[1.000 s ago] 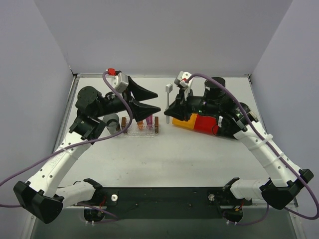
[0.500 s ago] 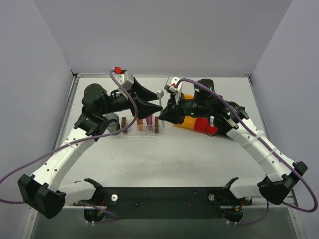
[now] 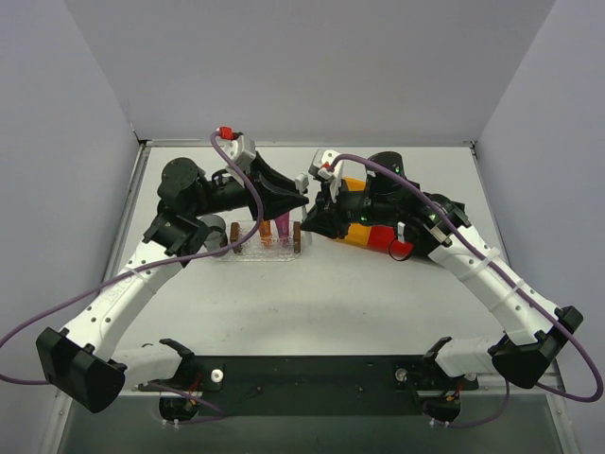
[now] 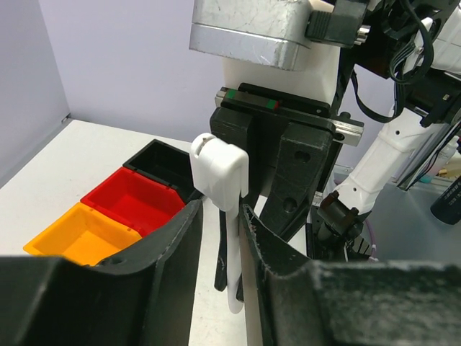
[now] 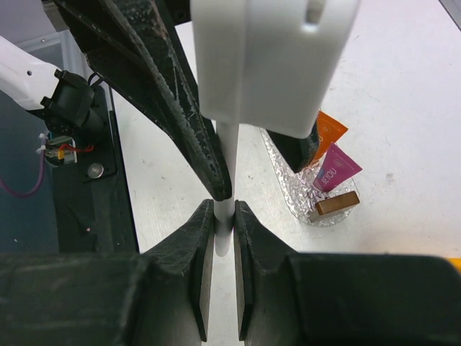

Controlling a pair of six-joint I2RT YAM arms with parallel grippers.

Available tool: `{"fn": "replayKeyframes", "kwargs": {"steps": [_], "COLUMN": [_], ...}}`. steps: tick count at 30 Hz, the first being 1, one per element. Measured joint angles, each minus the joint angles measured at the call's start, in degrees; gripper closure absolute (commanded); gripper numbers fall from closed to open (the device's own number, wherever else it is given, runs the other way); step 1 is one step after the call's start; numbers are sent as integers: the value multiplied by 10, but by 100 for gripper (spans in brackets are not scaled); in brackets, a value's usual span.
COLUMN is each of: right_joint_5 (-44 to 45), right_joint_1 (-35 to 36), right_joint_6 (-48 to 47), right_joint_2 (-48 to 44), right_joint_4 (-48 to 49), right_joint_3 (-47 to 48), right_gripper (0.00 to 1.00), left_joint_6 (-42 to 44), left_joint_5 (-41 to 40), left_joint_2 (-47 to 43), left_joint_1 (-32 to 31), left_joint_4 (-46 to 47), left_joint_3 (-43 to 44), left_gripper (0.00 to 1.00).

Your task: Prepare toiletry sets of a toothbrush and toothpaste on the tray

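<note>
Mid-air handoff, basically. The right claw (image 5: 224, 209) was clamped tight on the lower shaft of the toothbrush (image 4: 220, 173), holding it upright. The left claw (image 4: 222, 216) sat right opposite, jaws narrow on either side of the shaft just under the head. I honestly couldn't tell if it had a real bite or was only brushing the plastic.

The tray (image 5: 302, 205) was down below both claws, with the orange tube (image 5: 330, 130) and pink tube (image 5: 337, 169) standing in it.

My worry: if the right claw let go before the left had a firm pinch, the brush would drop, hit the desk (image 3: 378, 293) or knock the tubes over. That slim shaft could also swivel in a half-grip. And the two claws were nearly nose to nose, so any sideways pull could bump them or flex the brush.
</note>
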Motion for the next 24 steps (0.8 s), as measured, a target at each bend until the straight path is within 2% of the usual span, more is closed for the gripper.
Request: {"fn": "replayKeyframes", "kwargs": {"steps": [4, 12, 14, 20, 24], "right_joint_5": [2, 4, 4, 6, 10], "right_joint_1": [0, 0, 0, 0, 0], "right_joint_6": [0, 0, 0, -1, -2], "right_joint_2": [0, 0, 0, 3, 3], "right_joint_4": [0, 0, 0, -7, -7], "right_joint_3": [0, 0, 0, 0, 0], "right_gripper": [100, 99, 96, 71, 62], "left_joint_6": [-6, -22, -25, -24, -14], "left_joint_5": [5, 18, 19, 19, 16], "left_joint_2": [1, 2, 2, 1, 1], "left_joint_1": [0, -1, -1, -1, -2], "left_joint_4": [6, 24, 28, 35, 30], "left_joint_3": [0, -5, -7, -18, -24], "left_gripper": [71, 100, 100, 100, 100]}}
